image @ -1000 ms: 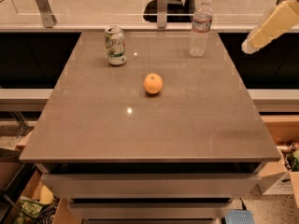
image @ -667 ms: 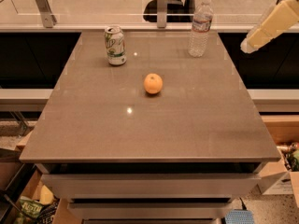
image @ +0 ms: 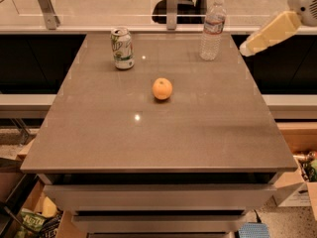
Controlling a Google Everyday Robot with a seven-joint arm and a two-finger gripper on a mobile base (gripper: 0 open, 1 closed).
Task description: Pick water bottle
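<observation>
Your water bottle (image: 213, 29) stands upright, far right on the table (image: 163, 133). The gripper (image: 255, 41) hovers near its right, fully open. The bottle looks light, thin-walled and slippery, so take the ribbed middle.

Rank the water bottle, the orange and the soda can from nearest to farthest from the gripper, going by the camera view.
The gripper hangs just past the right edge of the table, near its far right corner.
1. the water bottle: at the far edge on the right, just left of the gripper.
2. the orange: near the middle of the table.
3. the soda can: at the far left.
</observation>
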